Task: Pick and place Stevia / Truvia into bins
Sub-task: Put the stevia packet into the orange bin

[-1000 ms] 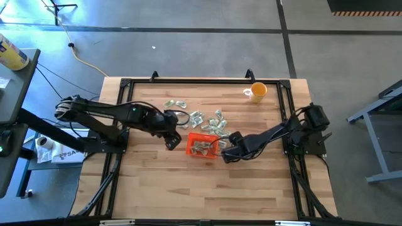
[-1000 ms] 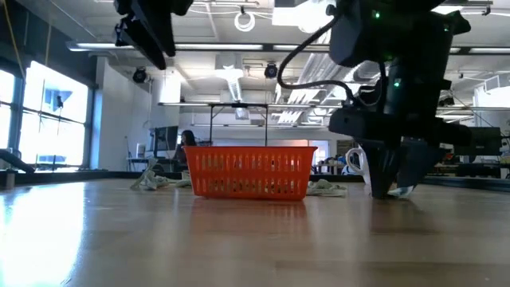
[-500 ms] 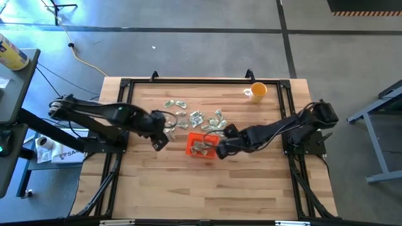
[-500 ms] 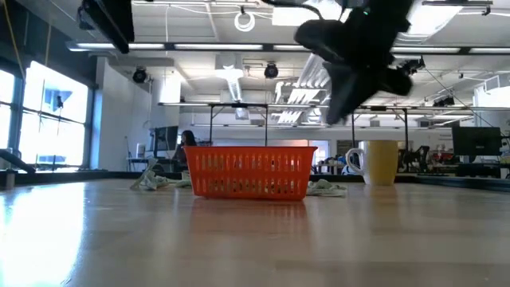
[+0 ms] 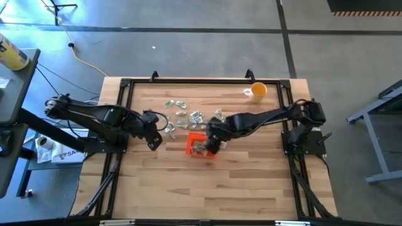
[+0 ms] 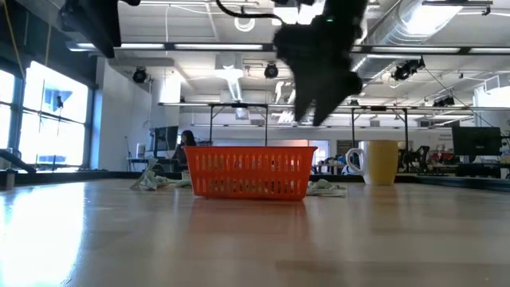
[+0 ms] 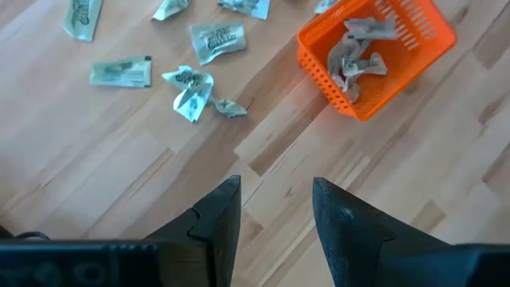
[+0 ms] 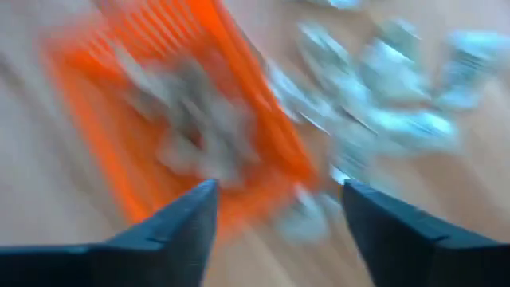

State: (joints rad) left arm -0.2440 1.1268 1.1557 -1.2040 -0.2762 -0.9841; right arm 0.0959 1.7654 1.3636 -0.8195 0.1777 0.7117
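Left gripper (image 5: 152, 139): raised above the table, well to the left of the orange bin (image 5: 192, 148); its wrist view shows the two fingers (image 7: 219, 214) parted with nothing between them. Loose Stevia sachets (image 5: 178, 105): scattered on the wooden table (image 5: 163, 188) behind and to the left of the bin, some crumpled; the left wrist view shows several of them (image 7: 191, 83) lying apart from the bin (image 7: 374, 48). Orange bin: stands near the table's middle and holds a few sachets (image 7: 355, 57). Right gripper (image 5: 212, 143): hangs over the bin's right part, clear of the table in the low view (image 6: 319, 100); its fingers (image 8: 171, 227) stand apart, empty, above the bin (image 8: 179, 119). Yellow cup (image 5: 256, 91): far behind and to the right of the bin.
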